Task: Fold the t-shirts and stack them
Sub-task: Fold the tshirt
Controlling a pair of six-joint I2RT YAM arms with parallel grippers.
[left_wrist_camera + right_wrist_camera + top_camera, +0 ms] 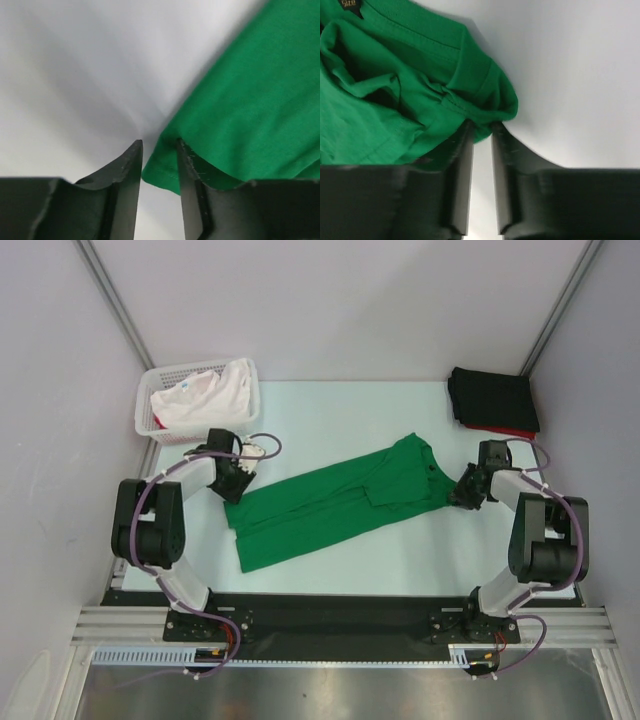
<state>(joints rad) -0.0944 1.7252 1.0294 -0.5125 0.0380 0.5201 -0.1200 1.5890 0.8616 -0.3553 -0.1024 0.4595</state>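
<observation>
The bright green t-shirt [330, 505] lies stretched out diagonally on the table. My left gripper [236, 483] is at its upper-left hem corner. In the left wrist view the jaws [159, 142] stand a little apart around that corner of the green t-shirt [250, 100]; the cloth touches only the right finger. My right gripper [462, 490] is at the collar end. In the right wrist view it [481, 127] is closing on a bunched fold of the green t-shirt [395, 90]. The black t-shirt [492, 398] lies folded at back right on the red t-shirt [515, 432]. The white t-shirt [205, 400] sits in the basket.
The white mesh basket [150, 430] stands at the back left, just behind my left arm. Grey walls close in the table on both sides and at the back. Bare table shows between the basket and the folded stack.
</observation>
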